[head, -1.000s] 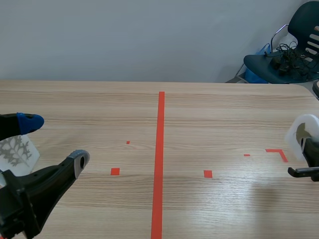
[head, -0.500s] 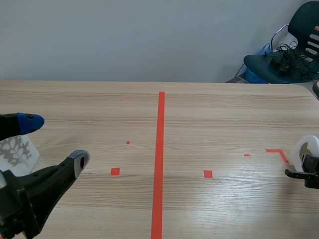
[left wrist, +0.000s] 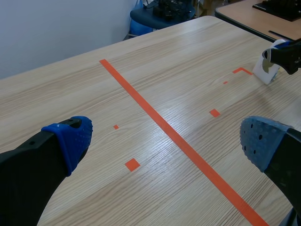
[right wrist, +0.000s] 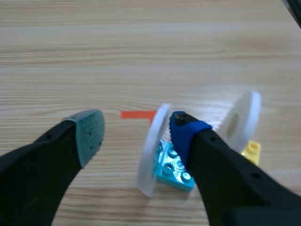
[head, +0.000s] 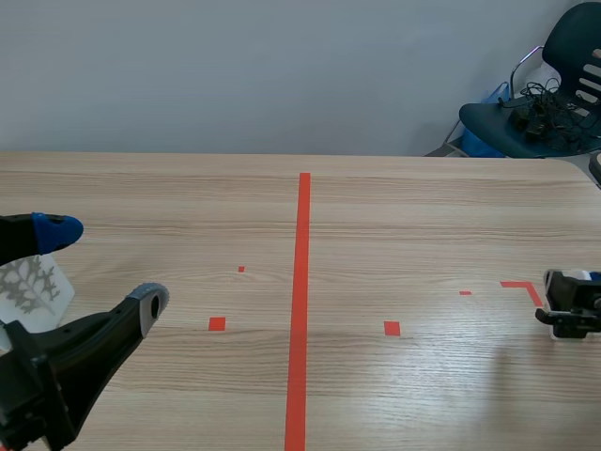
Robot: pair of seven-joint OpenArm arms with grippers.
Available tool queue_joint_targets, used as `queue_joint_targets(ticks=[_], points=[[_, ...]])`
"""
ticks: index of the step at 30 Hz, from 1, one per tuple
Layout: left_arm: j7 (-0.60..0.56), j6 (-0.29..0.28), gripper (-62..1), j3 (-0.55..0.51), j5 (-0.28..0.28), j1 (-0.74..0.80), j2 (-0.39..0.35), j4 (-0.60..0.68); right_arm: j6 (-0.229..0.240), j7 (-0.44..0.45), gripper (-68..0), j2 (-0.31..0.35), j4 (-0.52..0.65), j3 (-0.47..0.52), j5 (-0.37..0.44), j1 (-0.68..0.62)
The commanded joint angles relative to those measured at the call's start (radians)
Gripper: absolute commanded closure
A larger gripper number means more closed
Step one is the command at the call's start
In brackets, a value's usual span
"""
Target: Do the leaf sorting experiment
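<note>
A: Status? Biggest first.

B: Wooden table (head: 423, 216), red tape line (head: 300, 301) running down its middle, away from me. Dark chair (head: 554, 103) past the far right corner, cables heaped on the seat.

A: Arms?

B: Left high, right low. My left pincer (head: 101, 265) is at the table's left side, spread wide, with nothing between the pads. One finger has a blue pad (left wrist: 70, 139), the other a grey-blue one (left wrist: 261, 141).

A: Right side?

B: My right pincer (right wrist: 137, 132) is at the right edge, just beside the red corner mark (head: 524, 287). Fingers apart, pinching nothing.

A: Where are the leaf pieces?

B: I see three. A white leaf card (head: 30, 287) with a grey leaf printed on it stands just beside my left pincer, at the left edge. The other two are white discs on my right. The near disc (right wrist: 153, 146) stands on edge between my right fingers, close against the blue pad (right wrist: 183, 132). There's a clear gap to the grey-green pad (right wrist: 89, 134). The far disc (right wrist: 244, 117) stands upright on the outer side of the blue-padded finger.

A: Is the blue pad touching the near disc?

B: Cannot tell.

A: What props them up?

B: Small bricks. A cyan brick (right wrist: 171, 165) at the foot of the near disc, a yellow brick (right wrist: 250, 149) at the foot of the far disc.
</note>
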Motion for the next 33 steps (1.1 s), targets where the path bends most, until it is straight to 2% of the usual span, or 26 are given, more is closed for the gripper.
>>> queue_joint_targets(ticks=[1,4,7,9,11,16,19,23,33], points=[[-0.014,-0.003,-62.3,-0.008,-0.006,-0.003,0.005,0.006,0.019,0.014,-37.3,0.039,0.105,0.033,0.010,-0.005],[-0.014,-0.005,-62.3,-0.008,-0.006,-0.003,0.005,0.006,0.033,-0.062,-45.0,0.058,0.274,0.057,0.019,-0.037],[-0.014,-0.005,-62.3,-0.008,-0.006,-0.003,0.005,0.006,0.033,-0.178,-52.5,0.095,0.454,0.059,0.050,-0.078],[-0.014,-0.005,-62.3,-0.008,-0.006,-0.003,0.005,0.006,0.033,-0.262,-59.5,0.122,0.566,0.057,0.085,-0.110],[-0.014,-0.005,-62.3,-0.008,-0.006,-0.003,0.005,0.006,0.033,-0.307,-66.2,0.148,0.671,0.057,0.124,-0.157],[-0.015,-0.005,-62.3,-0.008,-0.006,-0.003,0.005,0.006,0.033,-0.312,-67.9,0.192,0.897,0.056,0.152,-0.363],[-0.015,-0.005,-62.3,-0.008,-0.006,-0.003,0.004,0.006,0.033,-0.312,-67.9,0.198,0.954,0.056,0.181,-0.483],[-0.015,-0.005,-62.3,-0.008,-0.006,-0.003,0.005,0.006,0.034,-0.312,-67.9,0.198,0.964,0.056,0.224,-0.582],[-0.014,-0.005,-62.3,-0.008,-0.006,-0.003,0.005,0.006,0.033,-0.308,-67.9,0.196,0.964,0.056,0.229,-0.591]])
